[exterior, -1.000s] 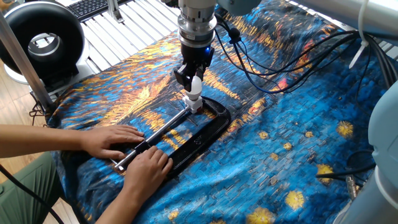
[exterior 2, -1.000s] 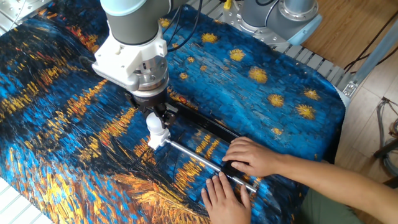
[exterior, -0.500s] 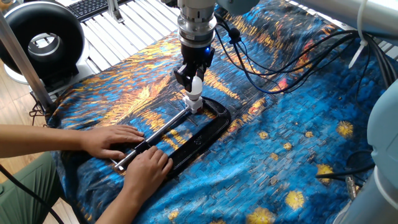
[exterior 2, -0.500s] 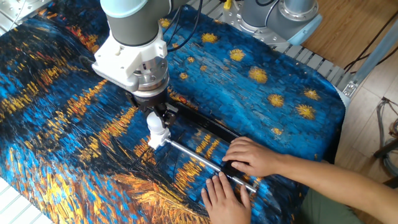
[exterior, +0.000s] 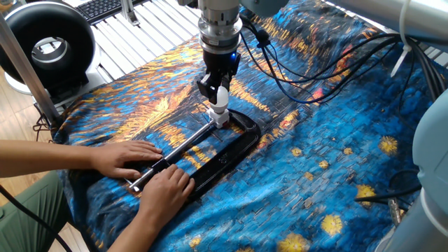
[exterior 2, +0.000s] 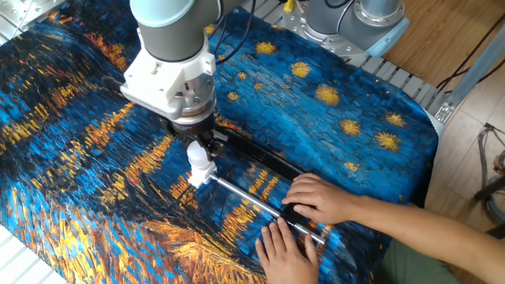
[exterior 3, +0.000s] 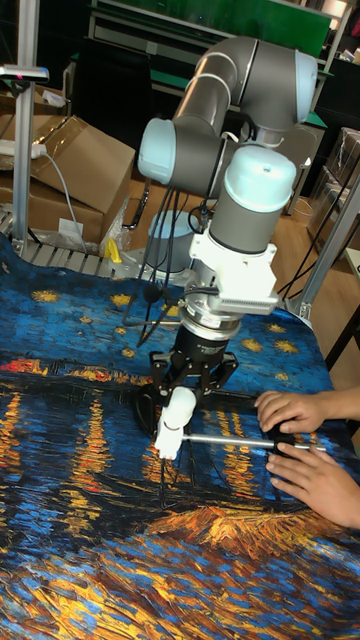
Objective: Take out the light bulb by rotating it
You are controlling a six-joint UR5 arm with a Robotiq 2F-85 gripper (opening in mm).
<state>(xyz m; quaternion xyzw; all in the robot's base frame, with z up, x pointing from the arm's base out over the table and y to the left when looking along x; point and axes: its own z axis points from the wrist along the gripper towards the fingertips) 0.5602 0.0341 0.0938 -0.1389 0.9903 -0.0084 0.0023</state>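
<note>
Light bulb (exterior: 221,97) is pinched by the gripper (exterior: 218,89), mid-unscrew; more twisting, then lifting, is probably needed.

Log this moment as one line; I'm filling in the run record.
phase: unscrewing | end effector: shut on light bulb | bulb: upright in socket | clamp: held down by person's hands

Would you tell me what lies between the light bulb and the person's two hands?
A silver clamp rod spans that stretch, from the socket under the light bulb to the person's hands. The other fixed view shows it best.
</note>
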